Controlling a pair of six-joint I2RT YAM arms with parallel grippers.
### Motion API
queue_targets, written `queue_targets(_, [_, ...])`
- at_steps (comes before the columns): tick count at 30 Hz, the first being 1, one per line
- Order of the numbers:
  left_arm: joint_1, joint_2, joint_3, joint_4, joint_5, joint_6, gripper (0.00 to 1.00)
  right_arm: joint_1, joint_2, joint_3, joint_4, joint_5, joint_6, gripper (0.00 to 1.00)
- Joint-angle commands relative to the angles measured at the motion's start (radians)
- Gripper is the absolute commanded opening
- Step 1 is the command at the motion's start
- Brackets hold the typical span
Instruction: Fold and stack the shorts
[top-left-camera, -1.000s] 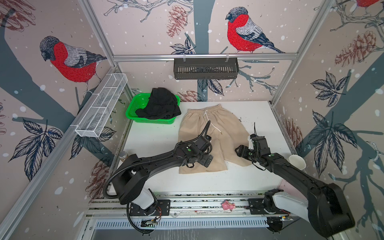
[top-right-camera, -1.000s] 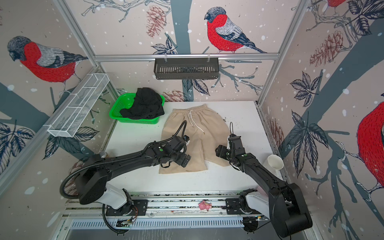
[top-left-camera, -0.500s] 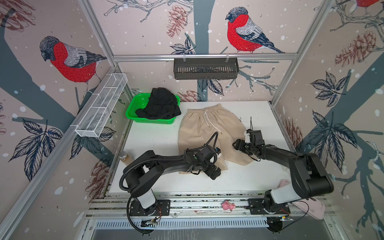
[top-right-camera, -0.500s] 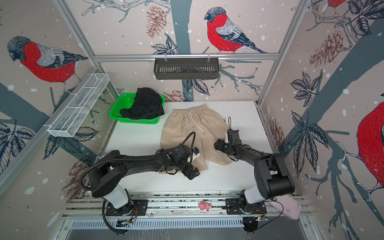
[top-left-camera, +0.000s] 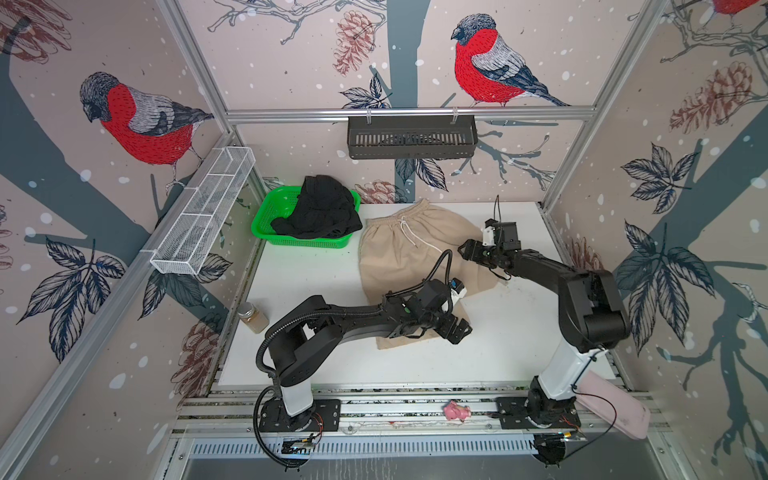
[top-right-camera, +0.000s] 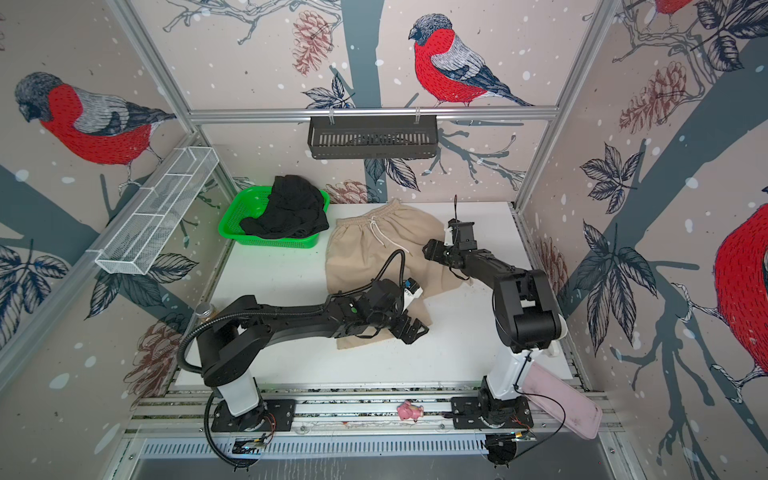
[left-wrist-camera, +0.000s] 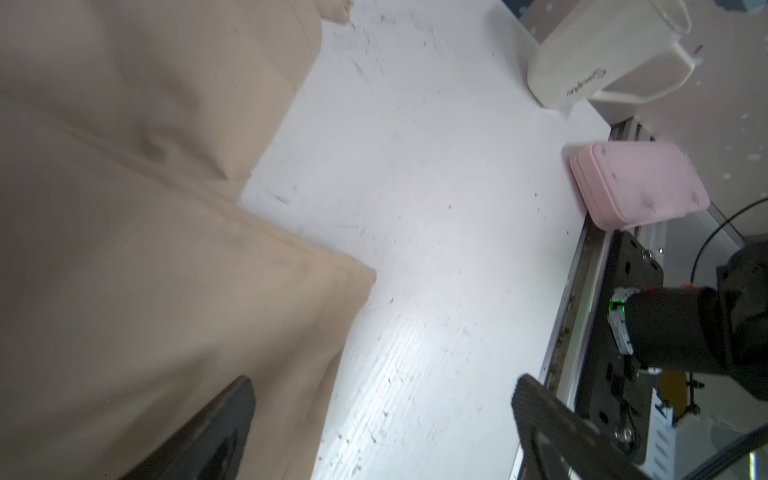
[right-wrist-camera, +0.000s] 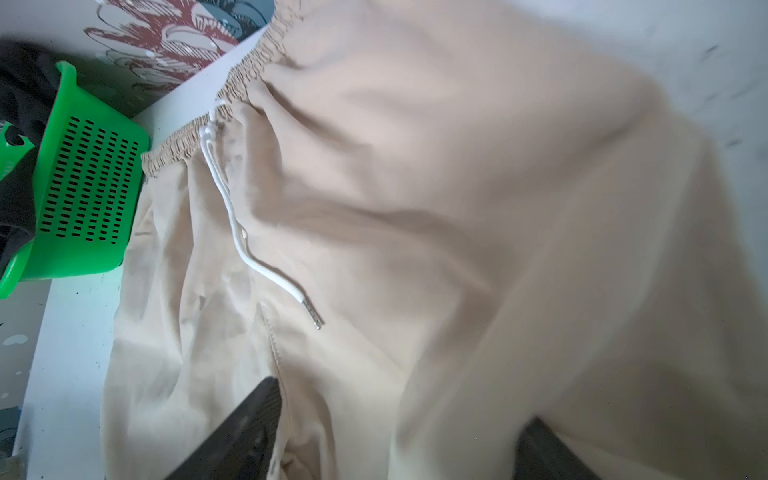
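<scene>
Two pairs of shorts are in play. In both top views the beige shorts (top-left-camera: 399, 257) (top-right-camera: 365, 253) lie spread on the table (top-left-camera: 307, 291), waistband far and legs near, while the black shorts (top-left-camera: 320, 212) sit heaped in the green basket (top-left-camera: 270, 216) at far left. The left gripper (top-left-camera: 457, 330) has slid from the middle of the left leg down to the right corner of that leg's near hem, jaws apart. The right gripper (top-left-camera: 467, 251) has left the right leg's outer edge and moved farther away. It now hangs over the right hip, jaws also apart and holding nothing. In the left wrist view one finger (left-wrist-camera: 216, 432) lies over the beige cloth and the other over bare table. The hem corner sits just ahead of them, not yet pinched, and a pink case (left-wrist-camera: 636, 187) rests at the table's edge. In the right wrist view both fingers are spread above the cloth, and the white drawstring (right-wrist-camera: 232, 220) trails from the gathered waistband; part of that picture is blurred. Both arms appear to be taking up new grasp points, so the first fold looks not yet begun, and the black pair waits untouched.
</scene>
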Motion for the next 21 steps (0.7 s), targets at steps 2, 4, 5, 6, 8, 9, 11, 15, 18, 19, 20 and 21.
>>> queue_targets(2, [0.03, -0.032, 0.045, -0.121, -0.108, 0.012, 0.97, -0.042, -0.174, -0.176, -0.109, 0.065, -0.004, 0.79])
queue_targets(4, [0.077, -0.064, 0.047, -0.145, -0.097, 0.002, 0.97, -0.08, -0.279, -0.291, -0.087, 0.069, 0.03, 0.79])
queue_targets(5, [0.104, -0.088, 0.038, -0.149, -0.083, 0.002, 0.97, -0.098, -0.334, -0.341, -0.072, 0.072, 0.049, 0.79])
queue_targets(6, [0.126, -0.114, 0.029, -0.161, -0.091, 0.01, 0.97, -0.111, -0.388, -0.383, -0.057, 0.076, 0.072, 0.79])
queue_targets(8, [0.149, -0.163, 0.011, -0.211, -0.16, 0.047, 0.97, -0.117, -0.471, -0.448, -0.037, 0.076, 0.103, 0.79])
queue_targets(9, [0.155, -0.187, 0.0, -0.245, -0.232, 0.054, 0.97, -0.113, -0.507, -0.473, -0.029, 0.066, 0.117, 0.79])
queue_targets(11, [0.164, -0.22, -0.042, -0.278, -0.318, 0.073, 0.97, -0.098, -0.539, -0.512, -0.01, 0.047, 0.141, 0.8])
queue_targets(15, [0.204, -0.234, -0.141, -0.279, -0.333, 0.032, 0.97, -0.031, -0.553, -0.574, 0.006, 0.047, 0.171, 0.8])
queue_targets(18, [0.212, -0.236, -0.217, -0.219, -0.298, -0.013, 0.97, 0.041, -0.585, -0.61, 0.023, 0.033, 0.178, 0.82])
queue_targets(19, [0.211, -0.237, -0.238, -0.2, -0.288, -0.025, 0.97, 0.07, -0.597, -0.616, 0.018, 0.034, 0.176, 0.82])
queue_targets(20, [0.211, -0.235, -0.255, -0.182, -0.265, -0.032, 0.97, 0.106, -0.614, -0.62, 0.006, 0.041, 0.17, 0.83])
queue_targets(21, [0.212, -0.227, -0.267, -0.168, -0.237, -0.034, 0.97, 0.141, -0.63, -0.626, -0.001, 0.046, 0.163, 0.84])
